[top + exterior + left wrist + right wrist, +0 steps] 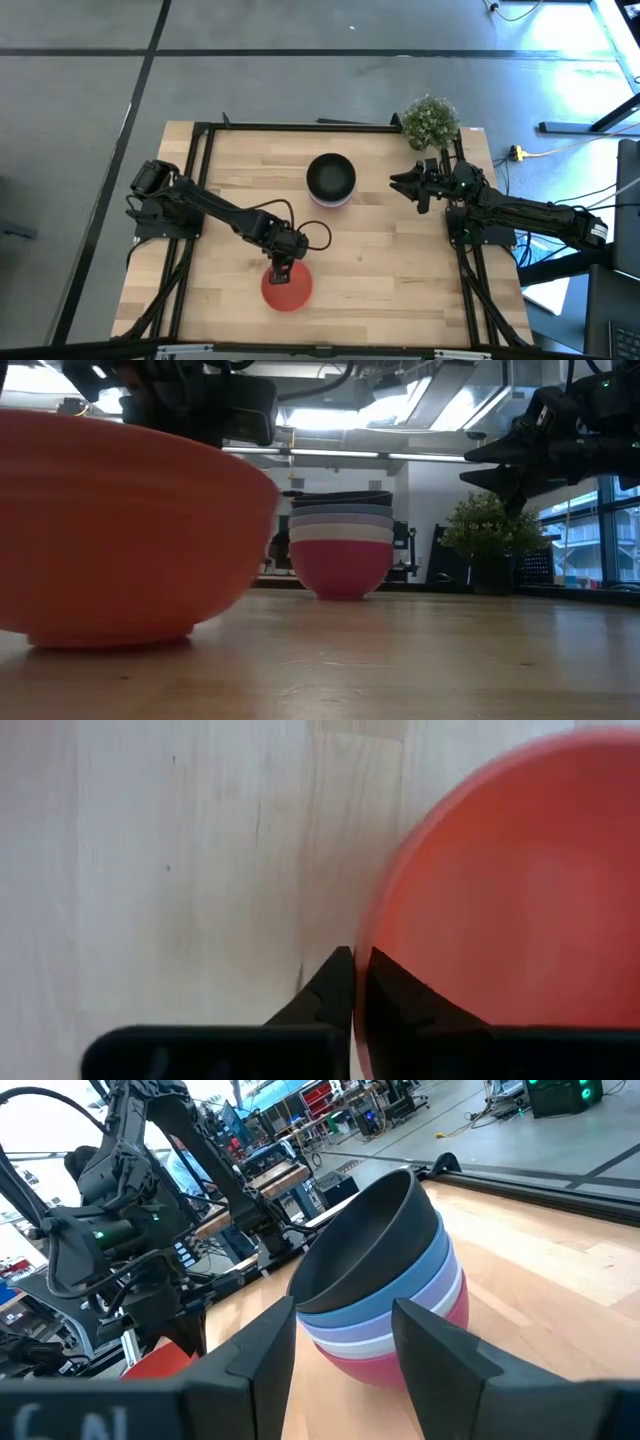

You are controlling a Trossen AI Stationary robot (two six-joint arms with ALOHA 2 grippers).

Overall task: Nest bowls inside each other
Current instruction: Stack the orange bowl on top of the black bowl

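Note:
The red-orange bowl (pixel 287 287) sits near the table's near edge and fills the left of the low view (pixel 110 530). My left gripper (pixel 280 266) points down at its far rim and is shut on it. Five bowls are nested in a stack (pixel 330 180) at the table's middle: black on top, then blue, lavender and white, with crimson-pink at the bottom (pixel 340 570), whose base rests on the wood. My right gripper (pixel 405 183) hovers open to the right of the stack (pixel 375 1270), touching nothing. My left gripper pinches the red-orange bowl's rim (pixel 362 945) at its far side, one finger inside the bowl and one outside. The fingers come from above, pointing down. In the low view the bowl stands upright with its base (pixel 110 640) on the table.
A green potted plant (pixel 430 120) stands at the far right corner, just behind my right gripper. A black frame (pixel 300 126) runs around the table's edges. Bare wood lies between the stack and the red-orange bowl (pixel 380 260).

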